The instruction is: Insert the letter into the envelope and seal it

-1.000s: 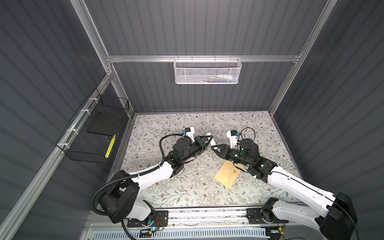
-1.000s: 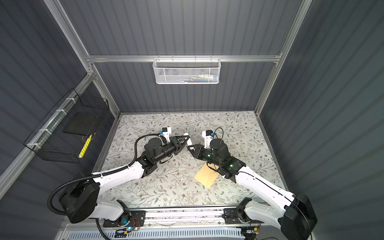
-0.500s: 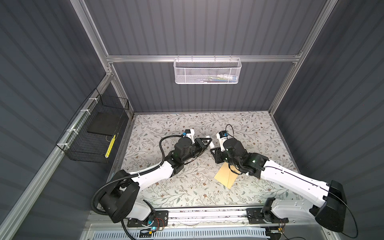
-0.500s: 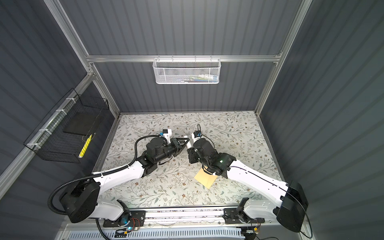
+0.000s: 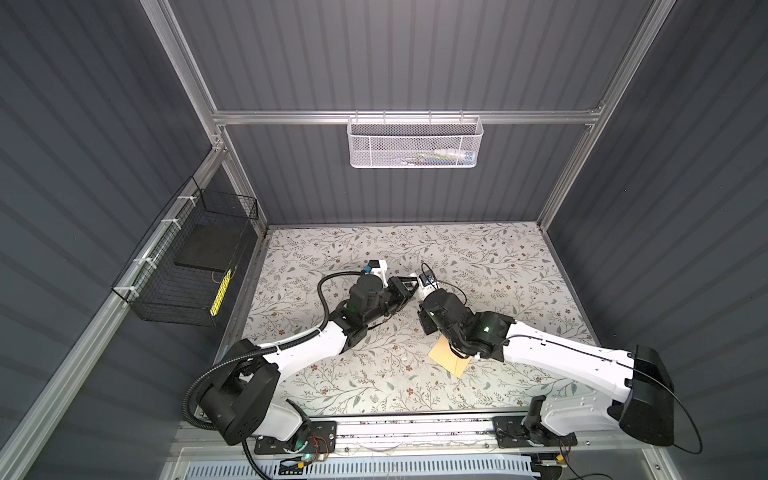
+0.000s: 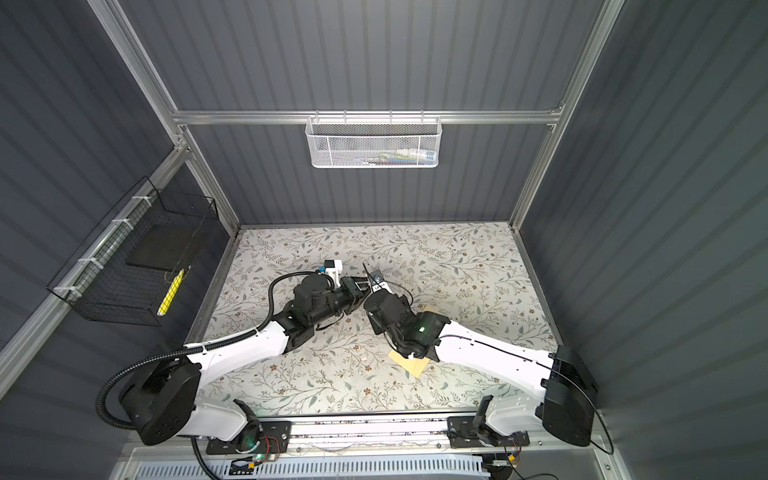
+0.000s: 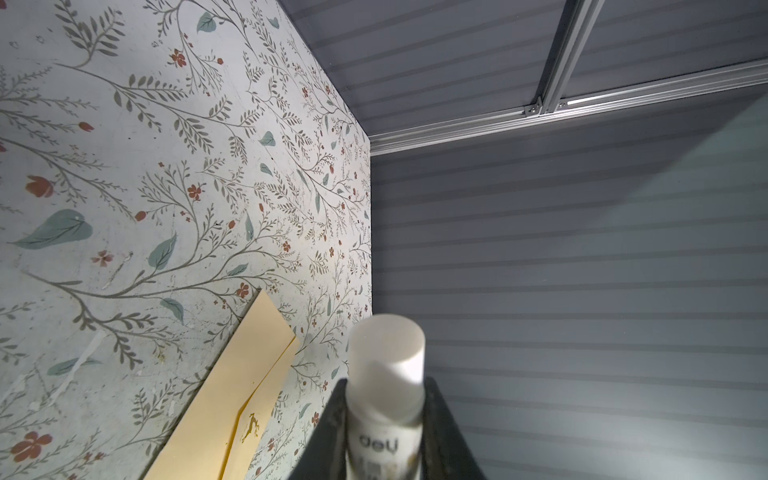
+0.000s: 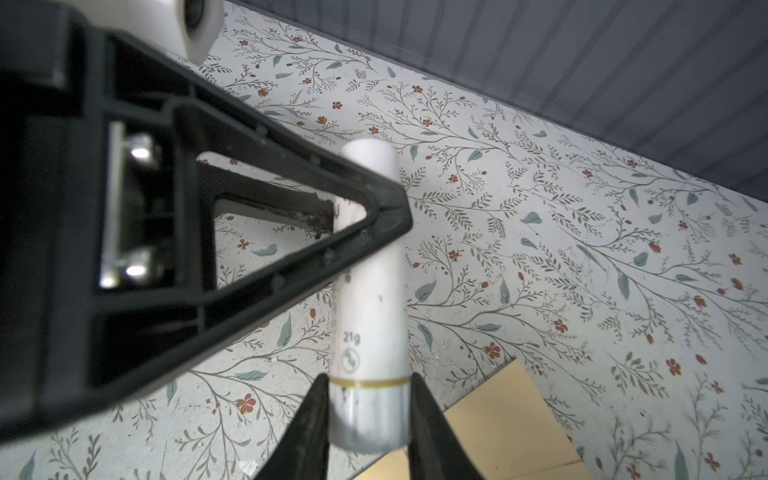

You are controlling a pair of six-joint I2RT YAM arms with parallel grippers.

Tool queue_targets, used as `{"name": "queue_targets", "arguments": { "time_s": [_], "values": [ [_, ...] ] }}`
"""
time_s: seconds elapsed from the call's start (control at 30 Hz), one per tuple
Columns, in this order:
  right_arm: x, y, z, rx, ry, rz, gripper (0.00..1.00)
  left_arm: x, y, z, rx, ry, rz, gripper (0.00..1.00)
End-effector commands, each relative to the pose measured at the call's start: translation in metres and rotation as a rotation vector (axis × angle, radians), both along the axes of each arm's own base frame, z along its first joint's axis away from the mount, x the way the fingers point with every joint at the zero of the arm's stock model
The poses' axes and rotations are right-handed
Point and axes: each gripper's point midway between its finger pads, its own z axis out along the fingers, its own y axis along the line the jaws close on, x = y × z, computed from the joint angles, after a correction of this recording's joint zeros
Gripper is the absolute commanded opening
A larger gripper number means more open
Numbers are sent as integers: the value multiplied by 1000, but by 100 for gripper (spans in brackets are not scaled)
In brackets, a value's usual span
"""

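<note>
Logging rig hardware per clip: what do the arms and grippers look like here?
Both arms have white shells with black joints. The left arm carries a black corrugated hose, the right arm a thin black cable and a green light. The left gripper and right gripper have black tapering fingers.

- left arm (image 5: pixel 307 349) is stretched out low toward the middle, and right arm (image 5: pixel 561 353) reaches in from the opposite side, so the two wrists nearly meet nose to nose in both top views
- left gripper (image 7: pixel 384 384) is clamped on a white stick (image 7: pixel 386 345), fingers tight on both sides, with the stick poking out past the tips
- right gripper (image 8: pixel 368 384) has a finger on each side of that stick's other end; honestly can't tell if it's squeezing or just sitting loose around it
</note>
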Motion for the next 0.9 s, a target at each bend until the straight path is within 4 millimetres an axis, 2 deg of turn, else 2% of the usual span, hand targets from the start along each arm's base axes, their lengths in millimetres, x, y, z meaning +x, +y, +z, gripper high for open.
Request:
{"name": "queue_targets", "arguments": {
  "time_s": [0.0,0.03,0.07,0.1,0.13,0.2,0.23,0.33,0.57,0.67,0.87],
  "values": [
    [0,-8,10,-6,-45,-13,42,7,-2,28,-42,-69,10,0],
    [-2,-10,12,15,-48,-13,47,7,-2,27,-42,-68,11,0],
    [-4,-11,15,43,-51,-8,56,7,-2,28,-44,-68,11,0],
    [-7,-13,19,85,-50,-3,70,7,-1,28,-46,-70,13,0],
    [-10,-13,23,126,-44,8,79,7,-1,28,-47,-69,15,0],
    [-19,-13,27,221,1,53,92,7,-1,29,-51,-73,15,0],
    [-24,-17,39,288,3,69,94,7,0,29,-51,-77,18,0],
    [-34,-29,52,477,65,83,98,8,2,30,-52,-85,28,0],
    [-45,-53,92,845,123,99,99,8,3,37,-99,-131,31,0],
    [-46,-59,108,1005,143,116,99,7,4,39,-115,-145,36,0],
    [-38,-67,122,1319,187,146,99,7,6,49,-135,-194,42,0]
  ]
}}
